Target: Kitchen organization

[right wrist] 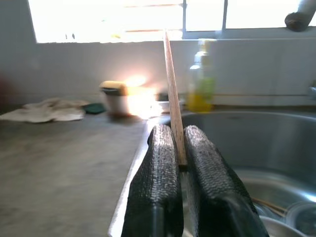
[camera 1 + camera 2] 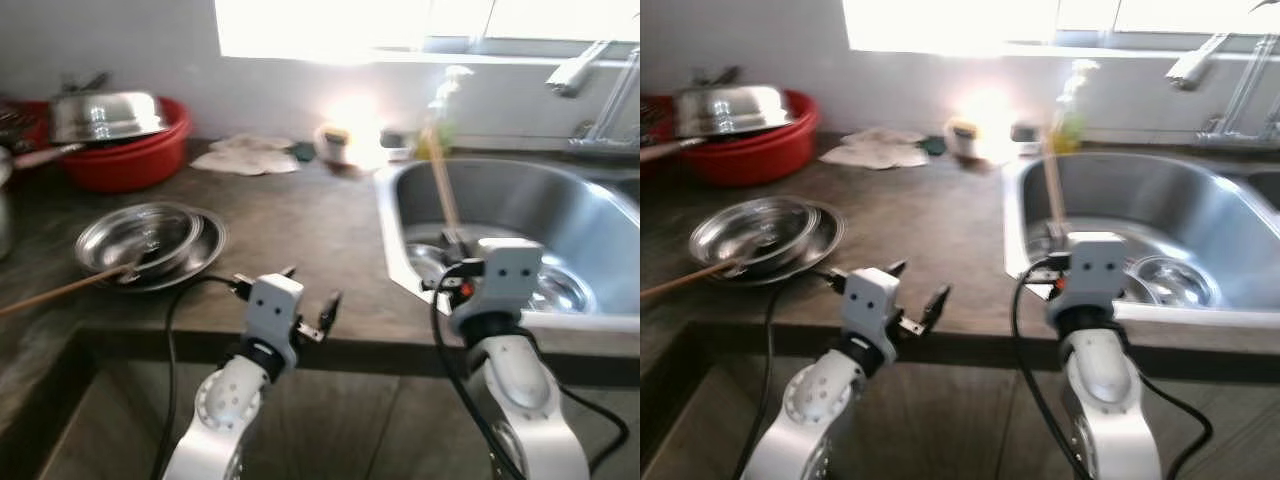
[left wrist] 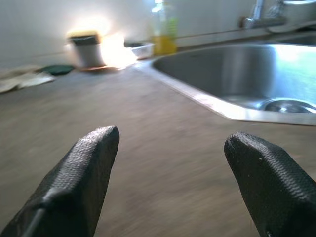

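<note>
The right pincer (image 1: 178, 148) pinches a thin wooden stick (image 1: 172, 103) upright over the steel sink's (image 2: 600, 215) edge, while the left pincer (image 3: 173, 148) hovers spread above the dark bench (image 2: 300, 230).

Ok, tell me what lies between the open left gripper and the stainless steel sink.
Only bare dark countertop lies between the left gripper and the stainless steel sink, shown in the left wrist view.

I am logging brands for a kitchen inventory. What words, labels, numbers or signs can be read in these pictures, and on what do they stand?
No readable text.
Yellow-green bottle behind the sink: any label is too blurred to read.
Small pot on the counter: glare, nothing legible.
Red basin, steel plates: no marking visible.
The stick in the right end effector: bare.
</note>
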